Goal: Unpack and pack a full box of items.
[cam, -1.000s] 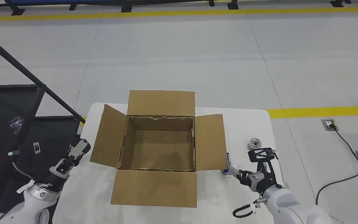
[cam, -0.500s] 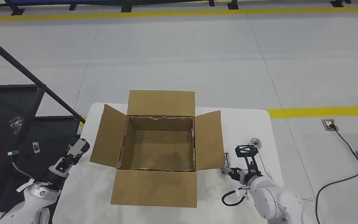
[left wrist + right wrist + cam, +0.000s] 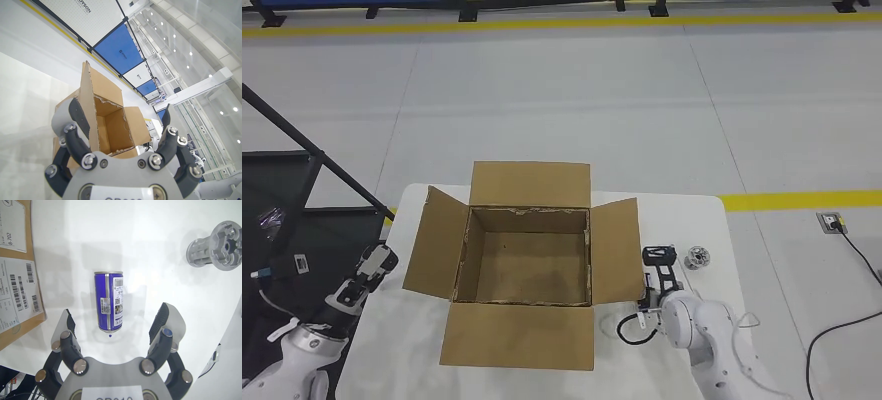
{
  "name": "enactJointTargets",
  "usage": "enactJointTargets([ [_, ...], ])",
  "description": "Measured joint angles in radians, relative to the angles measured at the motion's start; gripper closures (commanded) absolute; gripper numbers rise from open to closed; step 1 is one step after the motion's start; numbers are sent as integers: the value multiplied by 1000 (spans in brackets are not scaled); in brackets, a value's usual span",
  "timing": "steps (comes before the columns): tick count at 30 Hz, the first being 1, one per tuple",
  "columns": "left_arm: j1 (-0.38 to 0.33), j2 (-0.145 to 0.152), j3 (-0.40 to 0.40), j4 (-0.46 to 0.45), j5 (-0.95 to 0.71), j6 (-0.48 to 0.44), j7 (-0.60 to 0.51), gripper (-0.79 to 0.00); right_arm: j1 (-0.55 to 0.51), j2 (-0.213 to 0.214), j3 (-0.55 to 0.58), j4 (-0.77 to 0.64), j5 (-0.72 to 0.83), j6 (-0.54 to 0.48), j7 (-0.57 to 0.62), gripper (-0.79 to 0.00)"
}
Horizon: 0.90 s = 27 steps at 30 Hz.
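left hand spread wide — cardboard box, flaps open

The right gripper has swung toward the box and now hovers over the blue can.

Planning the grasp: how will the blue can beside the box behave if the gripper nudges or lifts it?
The can lies on its side, so a nudge would probably roll it. Its smooth metal wall looks slippery and may dent. The open right gripper hangs above it.
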Motion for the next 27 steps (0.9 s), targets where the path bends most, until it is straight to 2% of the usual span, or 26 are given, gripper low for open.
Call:
enactJointTargets([
  [2, -4, 1, 0, 2, 0, 1, -2, -785, 16, -4, -11, 23, 3, 3, 7, -742],
  [4, -7, 1, -1, 4, -1, 2, -5, -785, 30, -8, -21, 45, 1, 5, 13, -671],
  [6, -9, 2, -1, 5, -2, 3, -6, -785, 43, -11, -31, 62, -3, 8, 20, -573],
  [7, -9, 2, -1, 6, -2, 3, -7, -785, 51, -13, -38, 73, -6, 9, 25, -474],
  [8, -10, 2, -1, 6, -2, 3, -7, -785, 57, -15, -43, 80, -6, 7, 30, -440],
  [12, -12, 3, -3, 9, -2, 3, -6, -785, 83, -20, -53, 116, -6, 2, 45, -382],
  [19, -12, 4, -9, 13, -9, -1, -3, -785, 118, -30, -63, 168, 7, -2, 72, -379],
  [21, -11, 4, -10, 13, -10, -1, -2, -785, 126, -32, -64, 180, 9, -1, 77, -342],
  [23, -10, 4, -10, 13, -11, -1, -1, -785, 134, -34, -66, 192, 10, -4, 82, -203],
  [25, -9, 4, -11, 12, -12, -2, 0, -785, 139, -36, -66, 200, 12, -2, 83, 0],
  [27, -7, 4, -11, 12, -13, -3, 2, -785, 139, -37, -58, 198, 15, 8, 76, 0],
])
